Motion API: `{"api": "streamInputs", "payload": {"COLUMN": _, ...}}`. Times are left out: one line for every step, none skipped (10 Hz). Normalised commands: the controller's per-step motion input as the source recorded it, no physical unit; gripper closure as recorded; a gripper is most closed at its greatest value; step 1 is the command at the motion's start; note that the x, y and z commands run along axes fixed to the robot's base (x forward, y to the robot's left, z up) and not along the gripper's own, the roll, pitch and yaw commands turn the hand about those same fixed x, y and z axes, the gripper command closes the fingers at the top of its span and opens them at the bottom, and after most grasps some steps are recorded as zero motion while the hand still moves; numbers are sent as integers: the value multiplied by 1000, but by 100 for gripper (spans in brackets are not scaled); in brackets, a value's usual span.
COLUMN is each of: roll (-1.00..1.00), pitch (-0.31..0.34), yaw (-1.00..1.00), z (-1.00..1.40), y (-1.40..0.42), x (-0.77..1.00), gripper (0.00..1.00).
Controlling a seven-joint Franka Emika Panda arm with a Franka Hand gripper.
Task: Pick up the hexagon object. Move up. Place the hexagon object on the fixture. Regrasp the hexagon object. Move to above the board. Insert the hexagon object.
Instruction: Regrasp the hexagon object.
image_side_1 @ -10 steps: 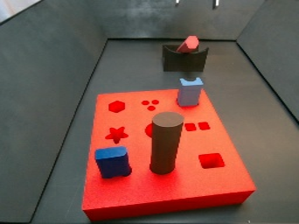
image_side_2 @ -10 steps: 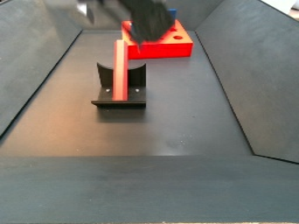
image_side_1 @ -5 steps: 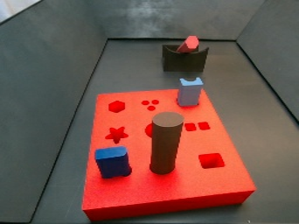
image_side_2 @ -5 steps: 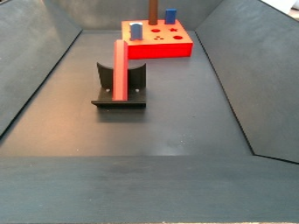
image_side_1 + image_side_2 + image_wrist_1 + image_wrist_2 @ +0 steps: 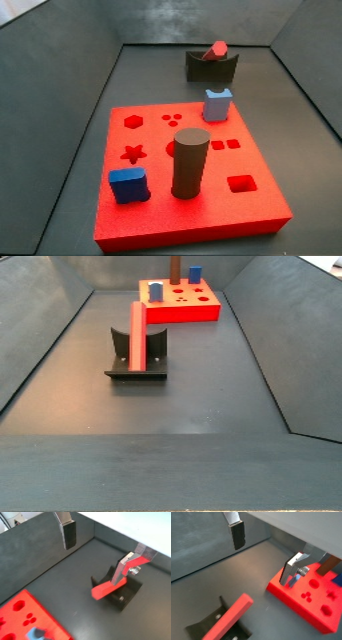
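Claw (image 5: 100, 549) shows only in both wrist views (image 5: 264, 554), and you have it hanging high over the dark floor, out of both side views. Fingers spread wide, released, nothing between them: one silver plate with dark pad (image 5: 68, 533) sits near the enclosure wall, the other (image 5: 121, 569) lines up over the fixture in a wrist view. In a wrist view the second finger (image 5: 291, 569) overlaps the edge of the board (image 5: 308, 607).

Hexagon object (image 5: 136, 336) rests on the fixture (image 5: 138, 356), lying in the notch and tilted, its pink-red length leaning up across the bracket. In a side view only its end (image 5: 218, 48) pokes above the fixture (image 5: 210, 67) at the far end of the floor. Wrist views show the rod (image 5: 110, 587) sticking out from the fixture (image 5: 123, 594) at an angle, and again (image 5: 228, 617) across the fixture (image 5: 211, 619).

Board (image 5: 187, 175) lies flat on the floor, well apart from the fixture. On it stand a dark grey cylinder (image 5: 190, 163), upright, a dark blue block (image 5: 127, 185) just beside it, and a light blue block (image 5: 217, 104) near the board's far edge. Open cutouts visible: hexagon (image 5: 134, 121), star (image 5: 132, 154), square (image 5: 242, 184). Far side view shows the board (image 5: 181, 306) behind the fixture with the same pieces on top.
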Motion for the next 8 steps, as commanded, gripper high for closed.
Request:
{"api": "streamInputs", "payload": {"roll": 1000, "pitch": 12, "yaw": 36, "z": 13, "y": -19, "x": -4, "gripper": 0}}
{"api": "streamInputs", "payload": {"roll": 1000, "pitch": 11, "yaw": 37, "z": 12, "y": -17, "x": -2, "gripper": 0}}
{"api": "streamInputs", "payload": {"roll": 1000, "pitch": 13, "yaw": 38, "z": 13, "y": -18, "x": -1, "gripper": 0}}
{"api": "streamInputs", "payload": {"roll": 1000, "pitch": 18, "yaw": 40, "z": 9, "y": -15, "x": -2, "gripper": 0}}
{"api": "streamInputs", "payload": {"roll": 1000, "pitch": 27, "yaw": 42, "z": 10, "y": -21, "x": 8, "gripper": 0}}
{"api": "streamInputs", "payload": {"roll": 1000, "pitch": 33, "yaw": 44, "z": 5, "y": -24, "x": 22, "gripper": 0}}
{"api": "streamInputs", "payload": {"roll": 1000, "pitch": 46, "yaw": 47, "z": -1, "y": -26, "x": 37, "gripper": 0}}
{"api": "streamInputs", "payload": {"roll": 1000, "pitch": 58, "yaw": 51, "z": -1, "y": -28, "x": 49, "gripper": 0}}
